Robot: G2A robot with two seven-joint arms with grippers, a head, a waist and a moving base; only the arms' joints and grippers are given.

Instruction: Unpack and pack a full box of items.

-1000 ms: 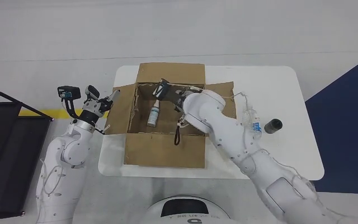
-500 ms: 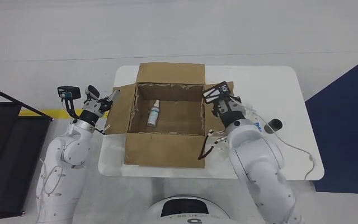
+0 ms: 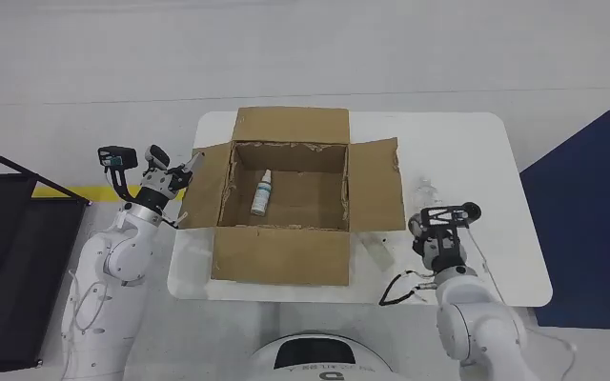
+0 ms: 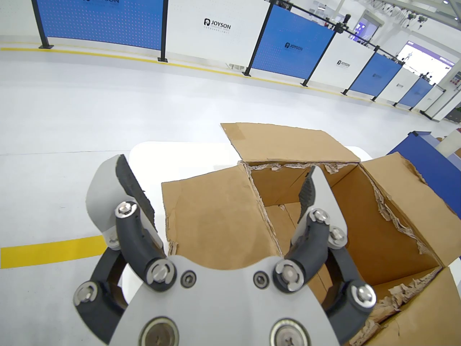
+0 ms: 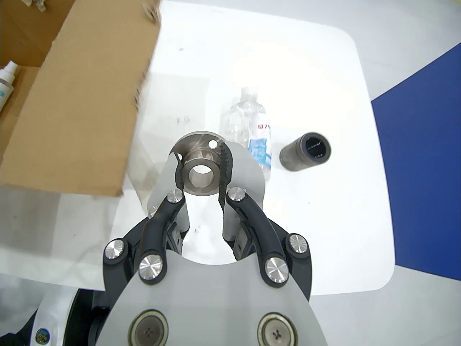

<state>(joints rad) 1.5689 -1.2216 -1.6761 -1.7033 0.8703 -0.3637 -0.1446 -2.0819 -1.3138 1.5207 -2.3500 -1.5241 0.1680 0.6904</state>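
The open cardboard box [image 3: 291, 250] stands mid-table with a white spray bottle [image 3: 261, 193] lying inside. My right gripper [image 5: 201, 167] hangs above the table to the right of the box flap [image 5: 83, 102], shut on a metal flanged sleeve [image 5: 200, 174]. Just beyond it on the table lie a clear water bottle [image 5: 248, 124] and a dark cylinder [image 5: 306, 151]. In the top view the right gripper [image 3: 441, 217] sits just in front of the water bottle [image 3: 426, 193] and the cylinder [image 3: 470, 210]. My left gripper [image 4: 216, 178] is open beside the box's left flap [image 4: 212, 214], holding nothing.
The white table [image 3: 477, 143] has bare surface behind and to the right of the box. A dark blue panel [image 3: 572, 219] stands off the table's right edge. A black frame [image 3: 24, 190] stands on the floor at the left.
My right arm has pulled out of the box and swung to the table's right side, near the water bottle and cylinder. The left arm has not moved.
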